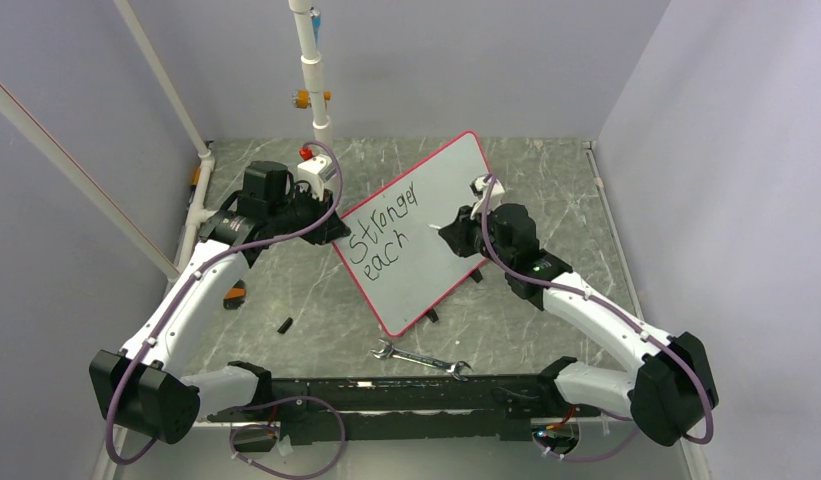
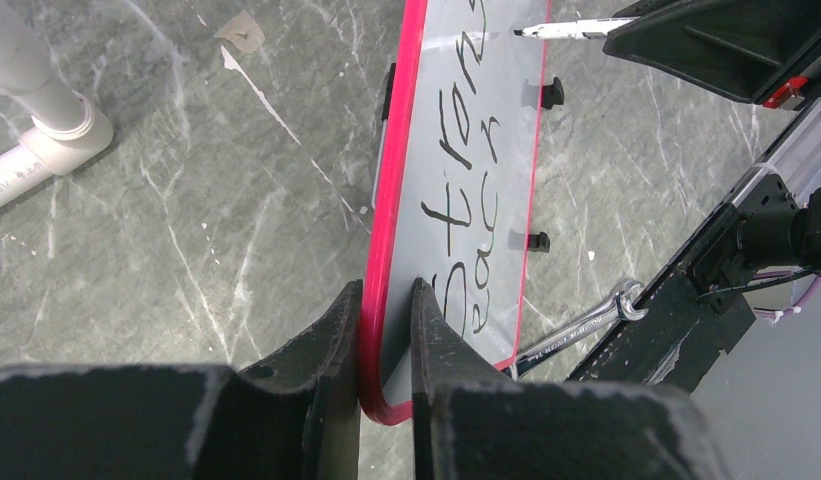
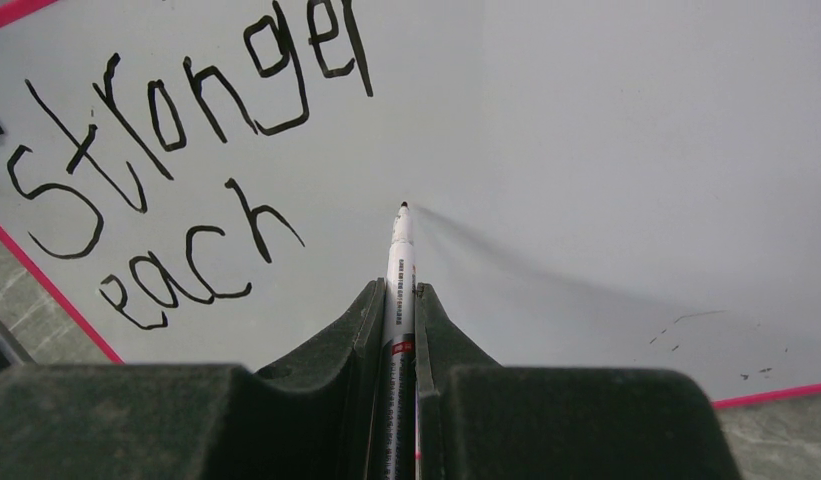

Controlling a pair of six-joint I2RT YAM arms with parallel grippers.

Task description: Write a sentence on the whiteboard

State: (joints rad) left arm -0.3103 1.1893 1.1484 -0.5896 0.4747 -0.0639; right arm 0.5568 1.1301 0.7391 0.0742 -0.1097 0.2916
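The whiteboard (image 1: 441,215), white with a red-pink rim, stands tilted on the table's middle. The sentence (image 1: 381,235) on it reads "Stronger each" in black, in two lines; it also shows in the right wrist view (image 3: 176,150) and the left wrist view (image 2: 471,190). My left gripper (image 2: 386,300) is shut on the whiteboard's rim (image 2: 386,215) at its left corner. My right gripper (image 3: 398,295) is shut on a white marker (image 3: 399,260). Its black tip sits at the board's surface, right of "each".
A metal wrench (image 1: 418,358) lies on the table in front of the board, also in the left wrist view (image 2: 576,328). A small black cap (image 1: 284,324) lies near the left arm. White pipes (image 1: 311,70) stand at the back left.
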